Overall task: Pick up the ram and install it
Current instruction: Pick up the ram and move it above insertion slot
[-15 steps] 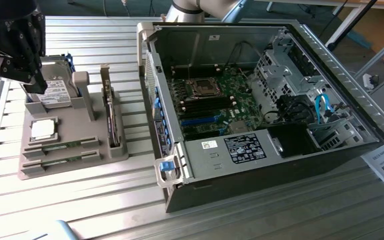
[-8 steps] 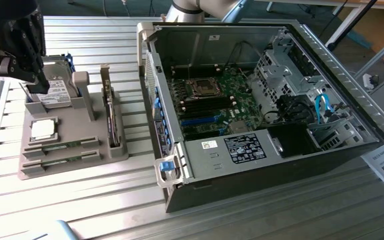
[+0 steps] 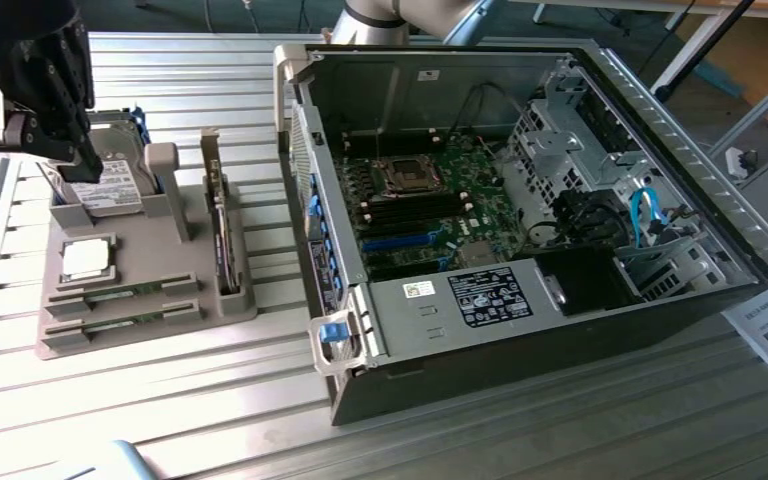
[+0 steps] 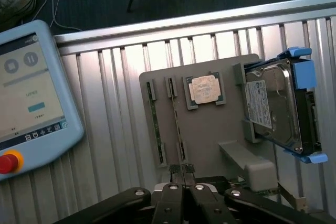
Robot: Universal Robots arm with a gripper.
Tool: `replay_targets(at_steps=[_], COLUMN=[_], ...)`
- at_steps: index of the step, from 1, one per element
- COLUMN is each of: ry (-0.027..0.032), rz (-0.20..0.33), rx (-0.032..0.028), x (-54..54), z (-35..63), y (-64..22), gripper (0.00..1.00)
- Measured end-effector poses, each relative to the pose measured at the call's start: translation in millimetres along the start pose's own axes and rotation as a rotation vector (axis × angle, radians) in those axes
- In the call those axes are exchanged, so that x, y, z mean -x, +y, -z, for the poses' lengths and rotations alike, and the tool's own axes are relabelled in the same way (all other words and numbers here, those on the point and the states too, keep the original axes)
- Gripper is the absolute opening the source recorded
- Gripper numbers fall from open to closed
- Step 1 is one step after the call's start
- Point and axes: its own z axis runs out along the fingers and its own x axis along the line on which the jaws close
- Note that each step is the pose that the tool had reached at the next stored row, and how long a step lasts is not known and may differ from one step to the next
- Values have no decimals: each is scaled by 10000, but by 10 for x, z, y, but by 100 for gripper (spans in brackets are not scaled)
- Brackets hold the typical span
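Grey plastic forms the holder (image 3: 144,338) (image 4: 231,129) that sits by the table (image 3: 491,440) (image 4: 105,77) edge on the exterior view's left. In its two long slots, near the holder's front edge, thin green sticks stand on edge. The ram (image 3: 124,293) (image 4: 176,121) is in the slot next to the square recess, and a second stick (image 3: 117,320) (image 4: 154,121) lies in the outer slot beside it. The square recess holds the silver processor (image 3: 87,258) (image 4: 203,88). At the holder's far end, a cradle carries the hard drive (image 3: 115,182) (image 4: 273,108) in its blue frame. Towards the exterior view's right, the open computer case (image 3: 398,80) lies on its side on the table with the motherboard (image 3: 418,200) exposed. A light-blue pendant (image 4: 31,103) rests at the table edge in front of the holder. My hand (image 3: 87,172) (image 4: 182,171) hangs above the holder, its fingers pressed together and gripping nothing. From the wrist view, the fingertips line up with the near end of the ram's slot. I cannot tell whether they touch it.
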Motion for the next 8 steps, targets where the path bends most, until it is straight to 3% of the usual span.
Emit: replay_targets(at_steps=[8], ry=[-6], rz=[954], rx=[-24], x=[0], z=[0], y=[-1], gripper=[11])
